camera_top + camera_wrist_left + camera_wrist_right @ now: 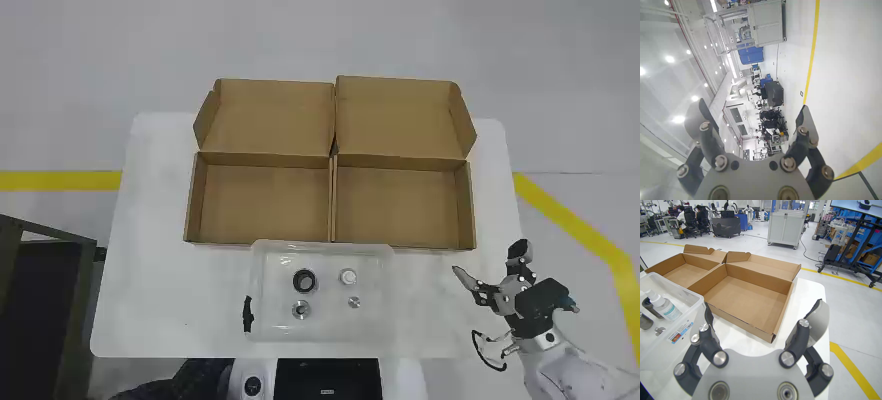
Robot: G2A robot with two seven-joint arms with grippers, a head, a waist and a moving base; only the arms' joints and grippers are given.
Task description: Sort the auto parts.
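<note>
Tray (262, 252) loaded, nothing gripped.
Ring (305, 281), cylinder (301, 309), bolt (354, 302) and bottle (348, 277) sit in it at the surface's (150, 250) near edge, just before two boxes (258, 203). Metal looks hard, slick: pinch across the sides, inside tight walls. Right end effector (763, 306) gapes wide, empty, at the surface's corner; left end effector (753, 105) likewise, aimed off the surface.

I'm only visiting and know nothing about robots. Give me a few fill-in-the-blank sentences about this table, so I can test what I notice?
1. The clear bin holds ____ small items.
2. Both cardboard boxes behind it are ____.
3. The fingers of the right gripper stand ____, holding nothing.

Missing words: four; empty; open.
</note>
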